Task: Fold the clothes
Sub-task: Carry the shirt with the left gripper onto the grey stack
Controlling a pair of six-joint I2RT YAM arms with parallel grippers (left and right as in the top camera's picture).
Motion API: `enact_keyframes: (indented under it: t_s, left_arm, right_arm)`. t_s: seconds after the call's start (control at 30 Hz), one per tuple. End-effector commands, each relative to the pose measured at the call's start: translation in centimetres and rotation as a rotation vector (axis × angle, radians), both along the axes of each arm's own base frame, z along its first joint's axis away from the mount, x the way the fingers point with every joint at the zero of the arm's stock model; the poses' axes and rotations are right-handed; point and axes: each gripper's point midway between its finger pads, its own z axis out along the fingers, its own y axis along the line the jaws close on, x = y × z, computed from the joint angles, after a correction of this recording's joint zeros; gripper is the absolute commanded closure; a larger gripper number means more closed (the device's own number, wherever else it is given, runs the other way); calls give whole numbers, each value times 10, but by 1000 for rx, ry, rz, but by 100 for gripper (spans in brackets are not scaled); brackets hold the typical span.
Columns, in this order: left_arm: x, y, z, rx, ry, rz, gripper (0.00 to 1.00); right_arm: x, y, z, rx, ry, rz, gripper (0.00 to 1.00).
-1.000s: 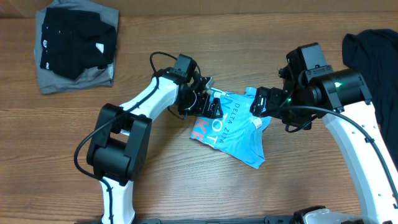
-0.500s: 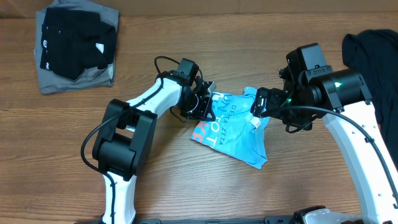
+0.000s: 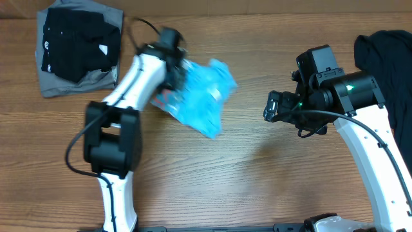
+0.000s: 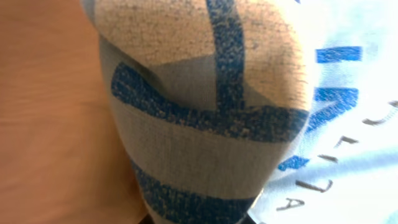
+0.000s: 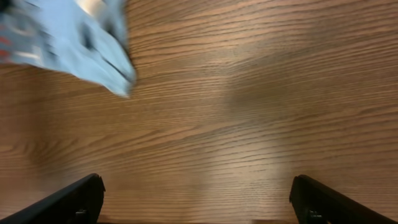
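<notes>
The left arm has the cloth. The light-blue T-shirt with white and pink-red lettering [image 3: 203, 96] hangs in a blurred bunch at the left gripper [image 3: 179, 72], far and left on the brown wooden table [image 3: 257, 180]. The jaws themselves are buried. The left wrist view shows nothing but fabric and print pressed up against the lens, with a strip of wood at its left edge. With the shirt gathered at the arm's end like that, the gripper reads as clamped on it.

Over on the right, the right gripper [image 3: 271, 106] stands with its fingers wide apart and nothing between them. Its own camera sees only wood grain, with a corner of blue cloth at the top left of its view.

The relation that matters is this. The shirt lies to the left of the right gripper and well apart from it, with bare table between them, so the left arm is by far the nearer. The bundle seems to trail from the gripper toward the near right, though the blur makes its exact long axis hard to call.

Just left of the shirt sits the folded stack of black and grey garments [image 3: 77, 48], near it but apart from it. A loose black garment [image 3: 386, 48] waits at the far right edge. The stack looks the likeliest destination, and only the left arm can carry the shirt there.
</notes>
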Motion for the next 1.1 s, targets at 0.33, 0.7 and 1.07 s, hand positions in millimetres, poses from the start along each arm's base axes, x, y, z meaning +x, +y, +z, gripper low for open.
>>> enact_keyframes:
  t_s: [0.33, 0.7, 1.07]
  left_arm:
    - [88, 148, 96, 101, -357, 208, 96]
    - [108, 183, 192, 122, -557, 284, 96]
    - [97, 226, 193, 155, -544, 390, 96]
  right_arm:
    - [3, -3, 9, 3, -38, -33, 0]
    - [1, -3, 9, 10, -25, -61, 0]
    - [0, -3, 9, 9, -22, -60, 0]
